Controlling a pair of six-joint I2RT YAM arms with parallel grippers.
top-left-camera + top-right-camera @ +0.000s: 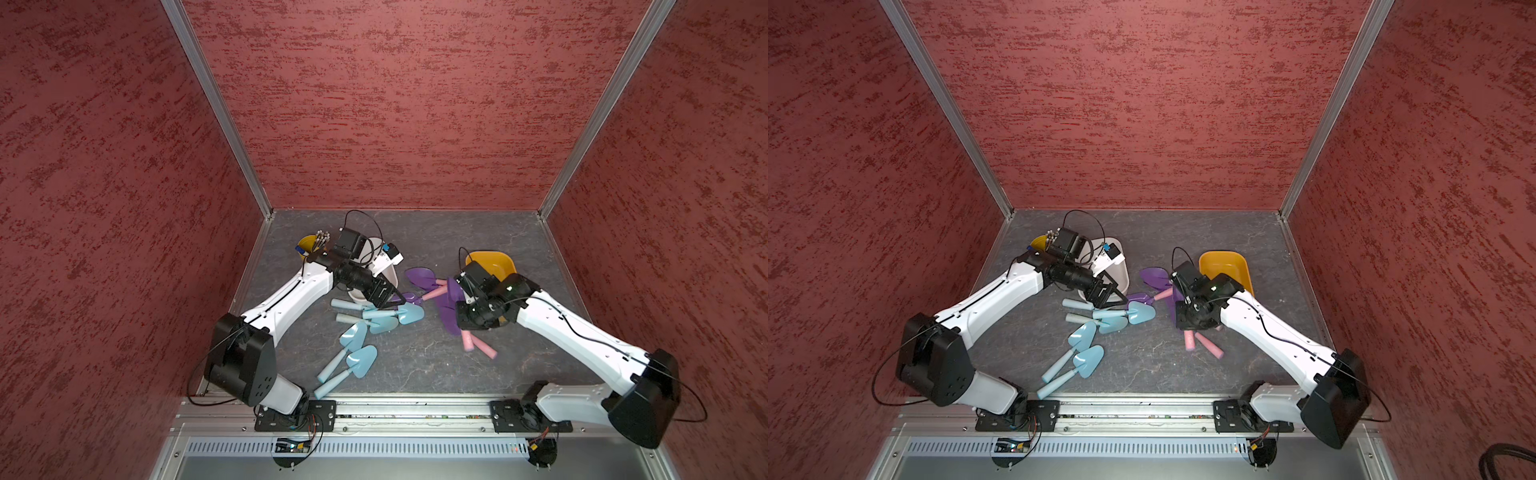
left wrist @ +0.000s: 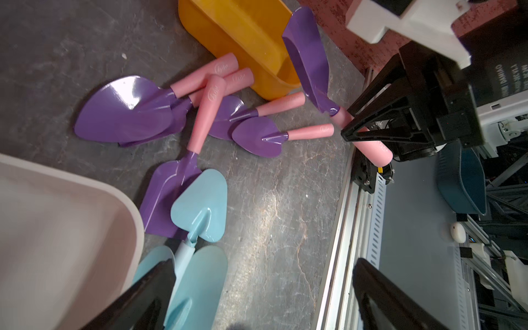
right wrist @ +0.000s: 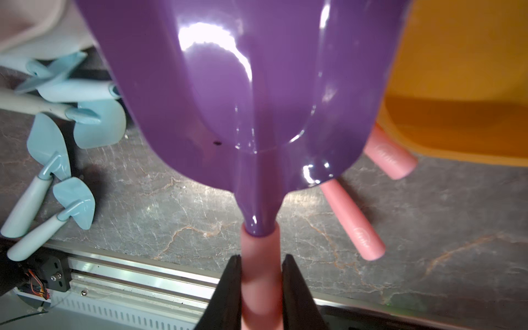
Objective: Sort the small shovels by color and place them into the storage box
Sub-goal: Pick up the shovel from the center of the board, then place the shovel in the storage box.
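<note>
While your right gripper (image 3: pixel 262 258) clamps one purple shovel (image 3: pixel 243 100) and the left gripper (image 2: pixel 265 263) gapes, the two-o'clock yellow box (image 1: pixel 494 264) seems empty.

- Right wrist view: the held purple shovel (image 3: pixel 251 100) fills the frame. Its blade tip is cut by the edge and its handle end is lost between the fingers of the right gripper (image 3: pixel 262 257).
- Orange bin (image 3: pixel 457 85) behind it is blurred and cut off at the edge.
- Both top views: the right arm (image 1: pixel 573 328) covers most of the purple shovels (image 1: pixel 446 311), so the count is unclear. Its fingertips are hidden.
- White bin (image 1: pixel 1120 273) sits mostly under the left arm (image 1: pixel 1000 295). Can't see inside.
- Left wrist view: the left gripper (image 2: pixel 261 267) fingers are blurred and cut off, and the light blue shovels (image 2: pixel 200 285) run out of frame.
- Pens (image 1: pixel 322 237) in the yellow cup (image 1: pixel 306 246) are too small to make out.
</note>
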